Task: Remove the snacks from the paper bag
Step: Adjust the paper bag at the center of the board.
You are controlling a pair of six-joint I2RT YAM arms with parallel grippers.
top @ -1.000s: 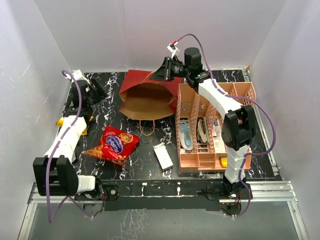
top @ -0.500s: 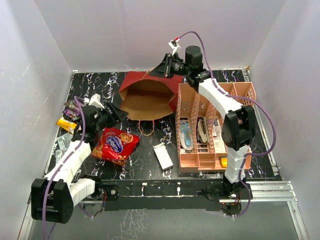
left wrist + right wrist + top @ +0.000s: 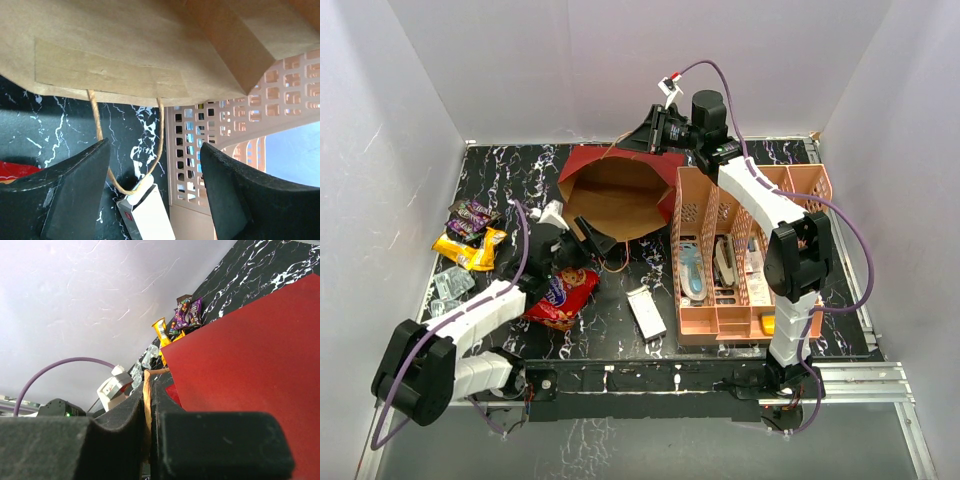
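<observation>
The dark red paper bag [image 3: 615, 195] lies on its side, its brown mouth facing the front. My right gripper [image 3: 655, 135] is shut on the bag's upper cord handle; the cord is pinched between the fingers. My left gripper [image 3: 582, 237] hovers open just in front of the mouth, above the lower cord handle [image 3: 130, 150], with nothing between its fingers. The large red snack bag [image 3: 565, 295] lies partly under the left arm. Purple [image 3: 472, 215], orange-yellow [image 3: 468, 250] and clear [image 3: 450, 285] wrappers lie at the table's left. What the bag holds deep inside is hidden.
A small white box [image 3: 646, 312] lies in front of the bag, touching the handle loop in the left wrist view. The pink slotted rack [image 3: 740, 255] with stationery stands right beside the bag on the right. White walls enclose the black marbled table [image 3: 520, 170].
My left arm has swung from the far left of the table to the bag's mouth, and its jaws have widened. The right gripper has kept its hold on the upper handle.
</observation>
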